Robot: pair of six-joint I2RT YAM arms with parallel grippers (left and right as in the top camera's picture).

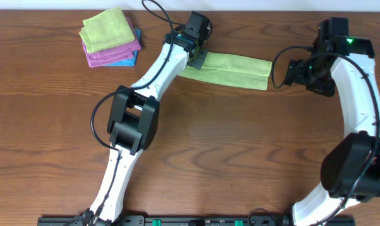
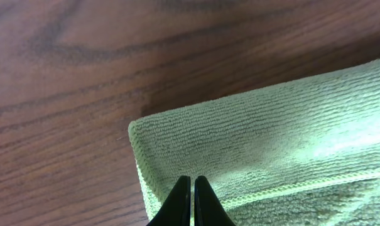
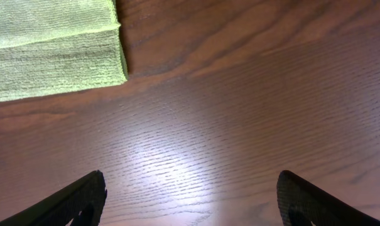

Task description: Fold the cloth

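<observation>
A lime-green cloth [image 1: 230, 68] lies folded into a long strip at the back middle of the table. My left gripper [image 1: 197, 59] is at the strip's left end. In the left wrist view its fingers [image 2: 193, 179] are pressed together on the stitched edge of the cloth [image 2: 259, 138], near its corner. My right gripper [image 1: 293, 72] is just past the strip's right end. In the right wrist view its jaws [image 3: 190, 188] are wide open and empty over bare wood, with the cloth's end [image 3: 51, 56] at the upper left.
A stack of folded cloths [image 1: 111, 37], green on top of pink and blue, sits at the back left. The table's far edge runs just behind the arms.
</observation>
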